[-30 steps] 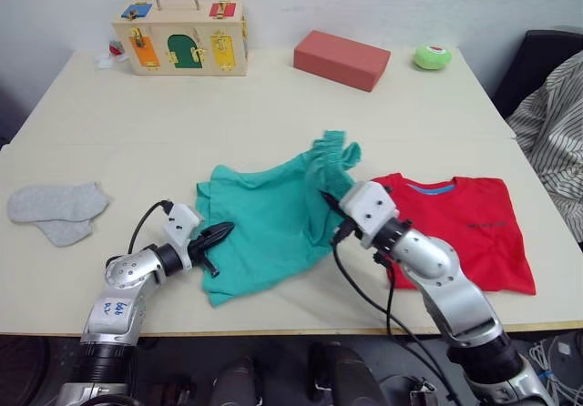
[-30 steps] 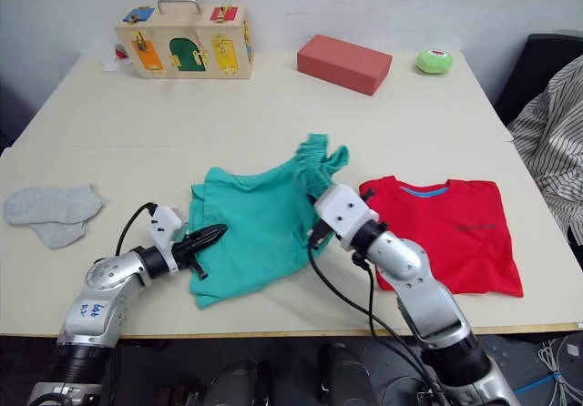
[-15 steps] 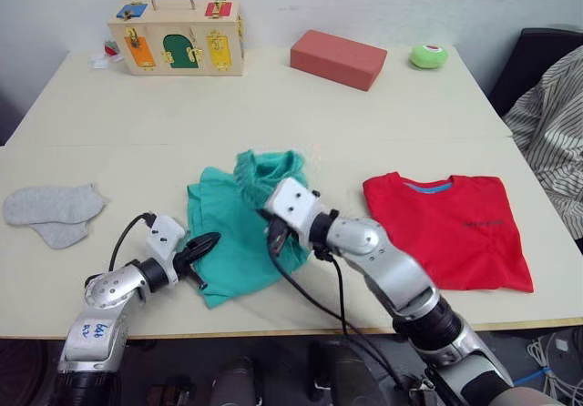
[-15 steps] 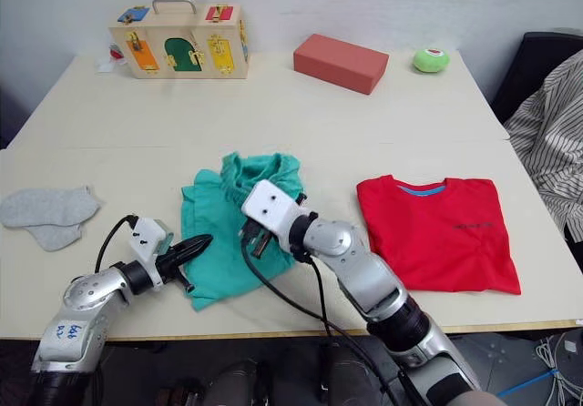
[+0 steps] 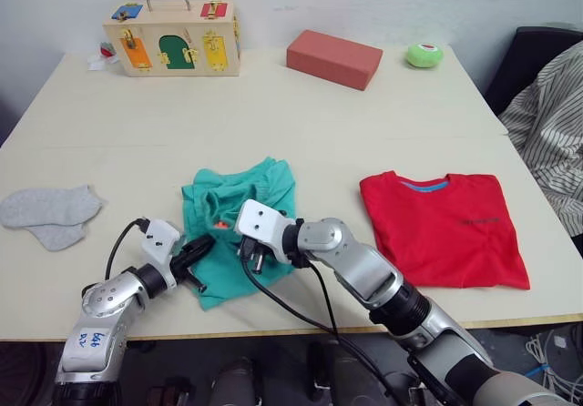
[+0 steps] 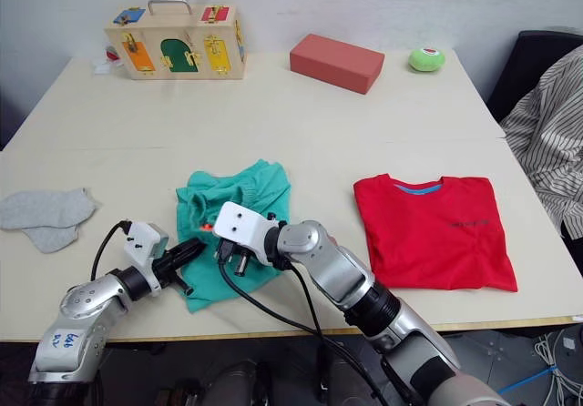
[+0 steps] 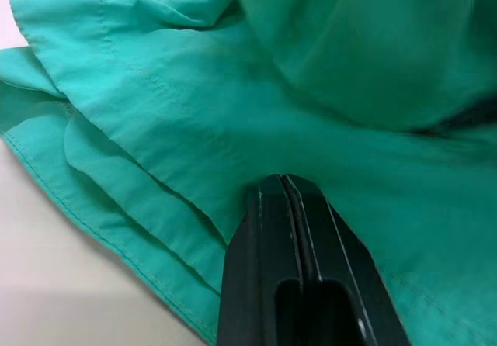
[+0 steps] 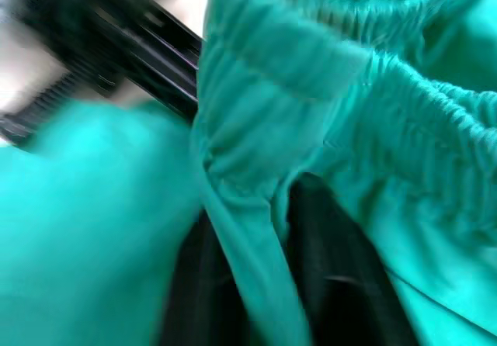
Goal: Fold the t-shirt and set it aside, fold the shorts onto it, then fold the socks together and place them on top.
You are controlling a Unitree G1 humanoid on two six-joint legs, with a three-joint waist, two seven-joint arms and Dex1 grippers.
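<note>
The shorts [image 5: 239,217] are clamped by the right end effector only (fingers pinched on teal cloth), low over the desk [image 5: 273,115].

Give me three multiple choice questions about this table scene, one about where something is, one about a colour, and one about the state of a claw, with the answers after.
1. Where do the socks lie?
A. On the table's left side, apart from both garments
B. On top of the t-shirt
C. Beside the green ball

2. What colour is the block at the far side of the table?
A. Yellow
B. Brick red
C. Black

3. What is the right claw doing?
A. Hanging open above the t-shirt
B. Resting shut on the bare table
C. Pinching a fold of the shorts

Answers: 1 A, the grey socks sit near the left edge, well clear of the shorts and the t-shirt. 2 B, the block between the wooden latch box and the green ball is brick red. 3 C, the right wrist view shows teal cloth gripped between its two fingers.
</note>
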